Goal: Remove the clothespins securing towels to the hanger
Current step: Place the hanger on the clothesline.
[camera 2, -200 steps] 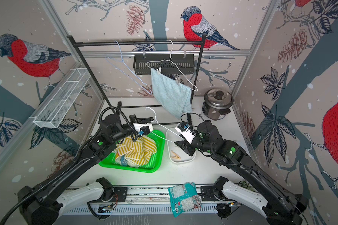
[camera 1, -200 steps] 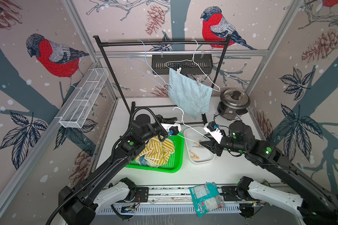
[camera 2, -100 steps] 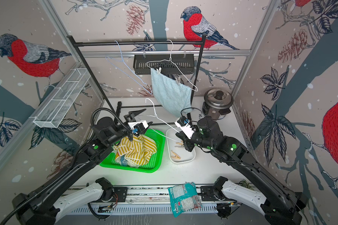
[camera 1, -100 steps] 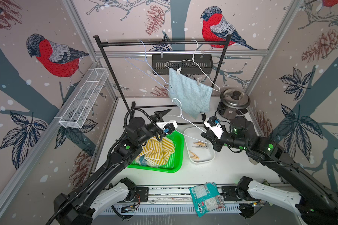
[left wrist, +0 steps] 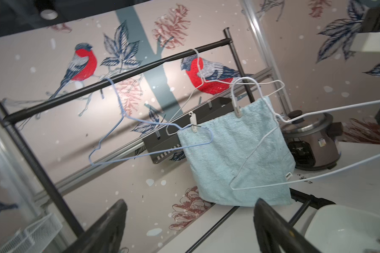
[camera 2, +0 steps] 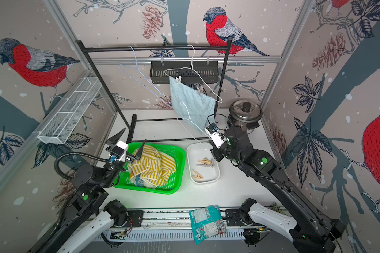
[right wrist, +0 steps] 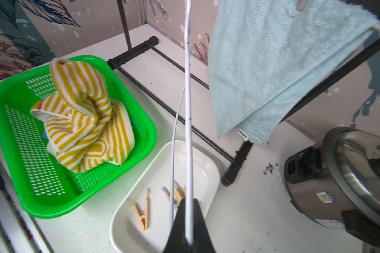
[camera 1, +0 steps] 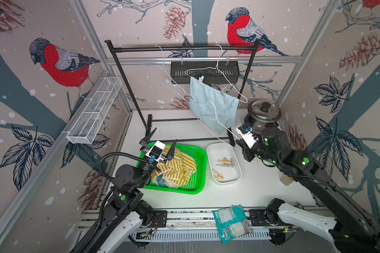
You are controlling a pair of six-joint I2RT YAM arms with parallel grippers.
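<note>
We find the left gripper (camera 1: 165, 137) over the far left corner of the green basket (camera 1: 198, 162), jaws wide apart and empty. In its wrist view the fingers (left wrist: 110, 227) are blurred and cut off at the frame's edge. In the basket the striped towel (camera 1: 180, 166) lies heaped over the teal towel (camera 1: 161, 180), of which we see only a sliver.

Beside the basket, the white tray (camera 1: 237, 173) holds loose clothespins (camera 1: 225, 162). The tan ones are plain to see, but the grey ones are too bunched for us to count. Above, the light-blue towel (camera 1: 213, 107) hangs from the rail hanger (camera 1: 228, 80), fastened by a corner clothespin (camera 1: 200, 80) and a middle clothespin (camera 1: 223, 91).

The right gripper (right wrist: 188, 204) has its jaws pressed together on the wire of the loose hanger (right wrist: 187, 109). In both top views its fingertips are hidden under its wrist camera.

A second ago the left jaws were together, high by the basket's far right side, on the loose hanger; now they are spread and tilted up. The right jaws, then slightly apart over the tray, have since clamped the wire and sit farther right.
</note>
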